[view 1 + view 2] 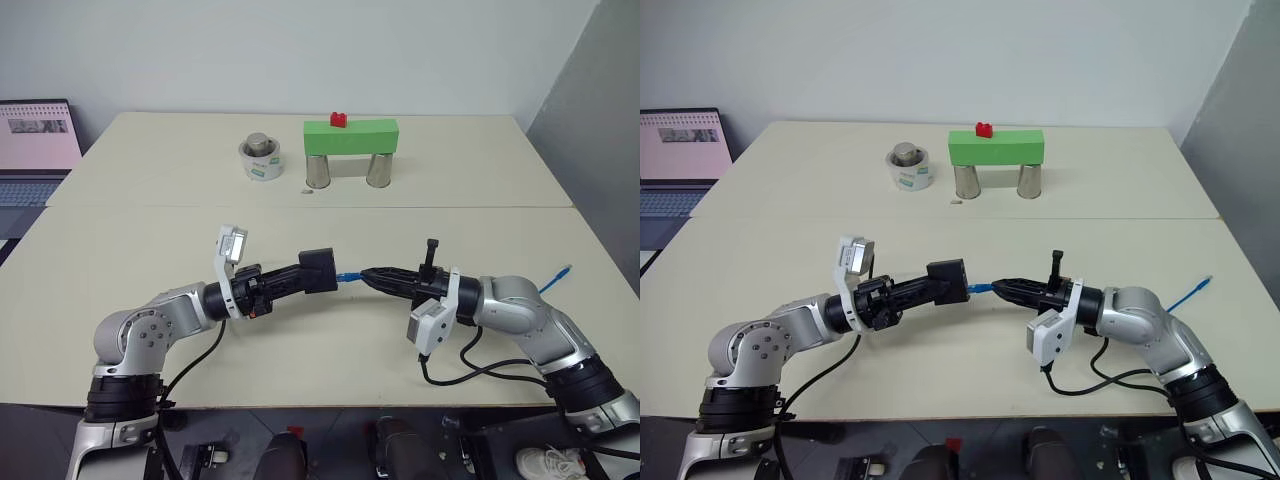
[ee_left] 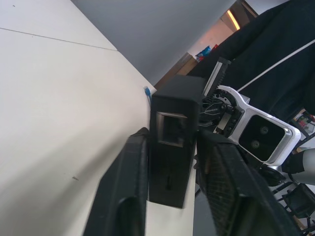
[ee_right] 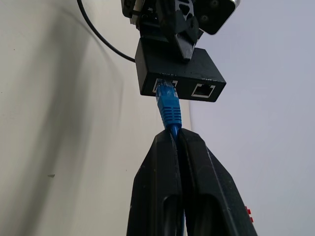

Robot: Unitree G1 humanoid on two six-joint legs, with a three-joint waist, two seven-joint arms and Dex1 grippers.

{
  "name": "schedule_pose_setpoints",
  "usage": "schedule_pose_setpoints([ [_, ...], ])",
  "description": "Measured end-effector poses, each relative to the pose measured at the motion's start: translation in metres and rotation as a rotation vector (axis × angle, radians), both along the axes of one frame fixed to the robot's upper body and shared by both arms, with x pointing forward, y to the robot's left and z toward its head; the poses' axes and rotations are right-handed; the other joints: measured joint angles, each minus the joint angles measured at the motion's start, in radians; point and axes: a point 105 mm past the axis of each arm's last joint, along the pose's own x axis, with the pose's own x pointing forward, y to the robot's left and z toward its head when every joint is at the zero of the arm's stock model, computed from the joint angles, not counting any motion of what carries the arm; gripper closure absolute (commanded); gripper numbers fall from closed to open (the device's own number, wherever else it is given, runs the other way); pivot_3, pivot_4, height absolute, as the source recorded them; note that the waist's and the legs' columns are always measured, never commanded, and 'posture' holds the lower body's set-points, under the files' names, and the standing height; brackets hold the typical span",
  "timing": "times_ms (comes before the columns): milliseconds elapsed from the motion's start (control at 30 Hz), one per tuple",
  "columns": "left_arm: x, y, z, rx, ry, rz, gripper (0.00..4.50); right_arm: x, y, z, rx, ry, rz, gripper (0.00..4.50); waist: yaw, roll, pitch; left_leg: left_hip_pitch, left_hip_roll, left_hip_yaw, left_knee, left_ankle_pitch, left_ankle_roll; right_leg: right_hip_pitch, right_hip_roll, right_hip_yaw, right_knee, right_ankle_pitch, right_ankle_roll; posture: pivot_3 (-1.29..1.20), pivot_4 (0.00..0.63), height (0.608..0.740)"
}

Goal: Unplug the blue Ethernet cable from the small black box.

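Behind both clamped fingers, left holding small black box (image 1: pixel 318 270), right pinching blue Ethernet cable (image 3: pixel 169 109), stands a green block (image 1: pixel 350 136)

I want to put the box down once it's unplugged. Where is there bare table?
Bare tabletop lies left of the left gripper holding the black box, and between the grippers and the tape roll. It is also bare around the right gripper, pinching the blue cable, but crowded near the green block on cans.

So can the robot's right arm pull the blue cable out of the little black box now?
Probably yes. The right gripper is shut on the blue cable just behind its plug, the left gripper clamps the black box, and nothing sits between them.
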Motion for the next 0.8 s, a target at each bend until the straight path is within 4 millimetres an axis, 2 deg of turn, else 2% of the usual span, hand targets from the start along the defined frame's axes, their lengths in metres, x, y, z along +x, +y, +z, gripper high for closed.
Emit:
schedule_pose_setpoints([
  [100, 0.0, -0.001, -0.001, -0.003, 0.003, -0.003, 3.72, 0.0, 0.0, -0.002, -0.019, -0.009, -0.003, 4.5, 0.001, 0.0, 0.0, 0.0, 0.0, 0.0, 0.0, 0.0, 0.0, 0.0, 0.0, 0.0, 0.0, 0.0, 0.0, 0.0, 0.15, 0.74],
  [167, 0.0, -0.001, -0.001, -0.002, -0.006, -0.002, 3.72, 0.0, 0.0, -0.002, -0.022, -0.01, -0.001, 4.0, 0.001, 0.0, 0.0, 0.0, 0.0, 0.0, 0.0, 0.0, 0.0, 0.0, 0.0, 0.0, 0.0, 0.0, 0.0, 0.0, 0.15, 0.74],
  [200, 0.0, -0.001, -0.001, 0.003, -0.011, -0.003, 3.72, 0.0, -0.001, -0.003, -0.029, -0.009, 0.0, 3.93, 0.002, 0.0, 0.0, 0.0, 0.0, 0.0, 0.0, 0.0, 0.0, 0.0, 0.0, 0.0, 0.0, 0.0, 0.0, 0.0, 0.15, 0.74],
  [267, 0.002, -0.002, -0.004, 0.024, -0.023, 0.0, 3.72, -0.002, -0.001, -0.003, -0.038, 0.011, 0.009, 3.39, 0.002, 0.0, 0.0, 0.0, 0.0, 0.0, 0.0, 0.0, 0.0, 0.0, 0.0, 0.0, 0.0, 0.0, 0.0, 0.0, 0.15, 0.74],
  [300, 0.003, -0.002, -0.004, 0.031, -0.027, 0.0, 3.72, -0.002, -0.001, -0.003, -0.038, 0.025, 0.01, 3.28, 0.002, 0.0, 0.0, 0.0, 0.0, 0.0, 0.0, 0.0, 0.0, 0.0, 0.0, 0.0, 0.0, 0.0, 0.0, 0.0, 0.15, 0.74],
  [400, 0.005, -0.003, -0.004, 0.07, -0.073, 0.001, 3.72, -0.006, -0.006, -0.007, -0.063, 0.177, -0.018, 2.54, 0.007, 0.0, 0.0, 0.0, 0.0, -0.001, 0.0, 0.0, 0.0, 0.001, 0.0, 0.0, 0.0, 0.0, 0.0, 0.0, 0.15, 0.74],
  [433, 0.006, -0.003, -0.004, 0.095, -0.098, -0.009, 3.72, -0.011, -0.006, -0.008, -0.046, 0.278, -0.032, 2.34, 0.01, 0.0, 0.0, 0.0, 0.0, -0.001, 0.0, 0.0, 0.0, 0.001, 0.0, 0.0, -0.001, 0.0, 0.0, 0.0, 0.15, 0.74],
  [500, 0.006, -0.003, -0.005, 0.113, -0.113, -0.021, 3.72, -0.016, -0.004, -0.005, -0.027, 0.355, -0.028, 2.33, 0.009, 0.0, 0.0, 0.0, 0.0, 0.0, 0.0, 0.0, 0.0, 0.001, 0.0, 0.0, 0.0, 0.0, 0.0, 0.0, 0.15, 0.74],
  [633, 0.005, -0.003, -0.004, 0.16, -0.198, -0.065, 3.72, -0.027, -0.001, 0.018, 0.155, 0.711, -0.051, 2.33, 0.011, 0.0, 0.0, 0.0, 0.0, -0.001, 0.001, 0.0, 0.0, 0.001, 0.0, -0.001, 0.0, 0.0, 0.0, 0.0, 0.15, 0.74],
  [767, 0.001, -0.005, 0.005, 0.164, -0.288, -0.133, 3.73, -0.029, -0.001, 0.036, 0.315, 1.064, -0.056, 2.33, 0.011, 0.0, 0.0, 0.0, 0.0, -0.002, 0.001, 0.0, 0.0, 0.001, 0.0, -0.002, 0.0, 0.0, 0.0, 0.0, 0.15, 0.74],
  [800, 0.0, -0.006, 0.007, 0.162, -0.297, -0.14, 3.73, -0.03, 0.0, 0.037, 0.322, 1.09, -0.055, 2.33, 0.011, 0.0, 0.0, 0.0, 0.0, -0.002, 0.001, 0.0, 0.0, 0.001, 0.0, -0.002, 0.0, 0.0, 0.0, 0.0, 0.15, 0.74],
])
